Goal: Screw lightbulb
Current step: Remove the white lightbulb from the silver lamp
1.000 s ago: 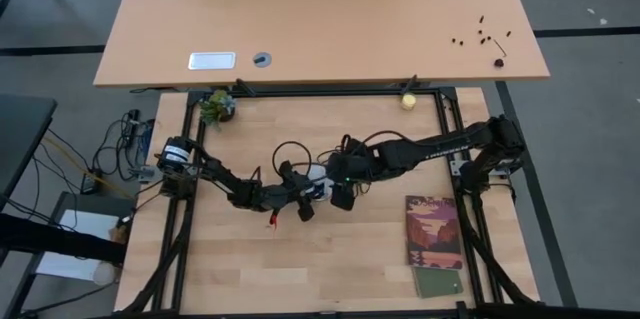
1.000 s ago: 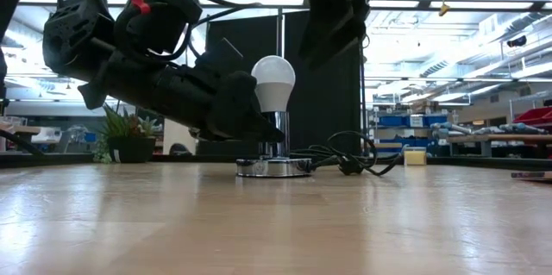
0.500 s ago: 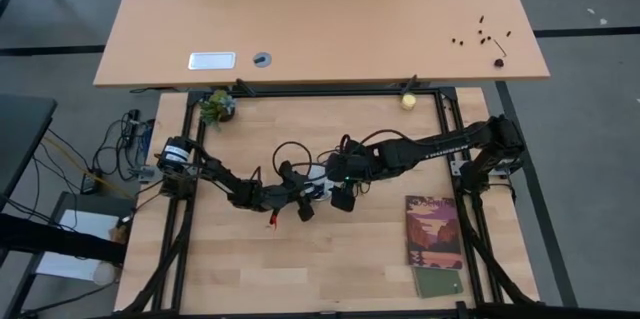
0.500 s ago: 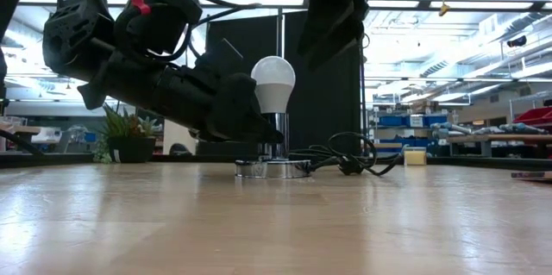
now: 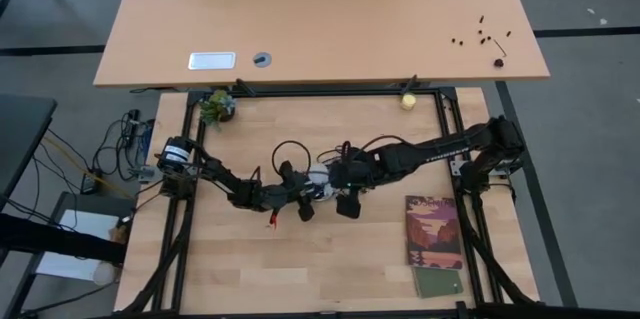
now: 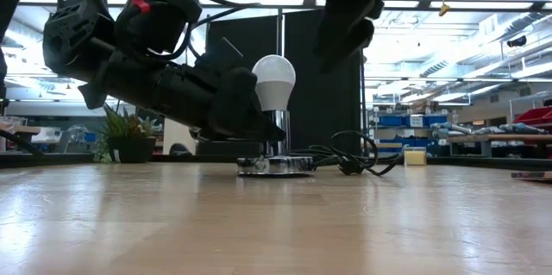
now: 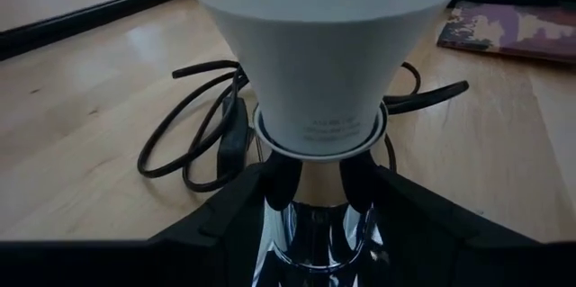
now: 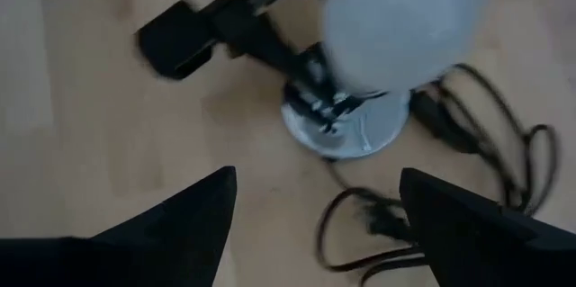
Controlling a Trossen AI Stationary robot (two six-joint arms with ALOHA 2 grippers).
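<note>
The lightbulb stands upright, its neck seated in the chrome stem of the socket, whose round silver base rests on the wooden table near the middle of the work area. The left gripper comes in low from the side and closes its two dark fingers on the chrome stem just under the bulb's white collar, so the bulb sits directly above its fingertips and the base just below them. The right gripper hangs above the bulb with its jaws spread wide and nothing between them; in the right wrist view the bulb's round white top and the silver base lie ahead of and beyond its fingers, apart from them. In the low view the right arm's dark end sits higher than the bulb and slightly to one side, not touching it. A black cord loops on the table just beyond the socket. Farther from both grippers, a booklet lies flat on the table, and a small potted plant and a small yellowish ball sit at the table's far edge.
</note>
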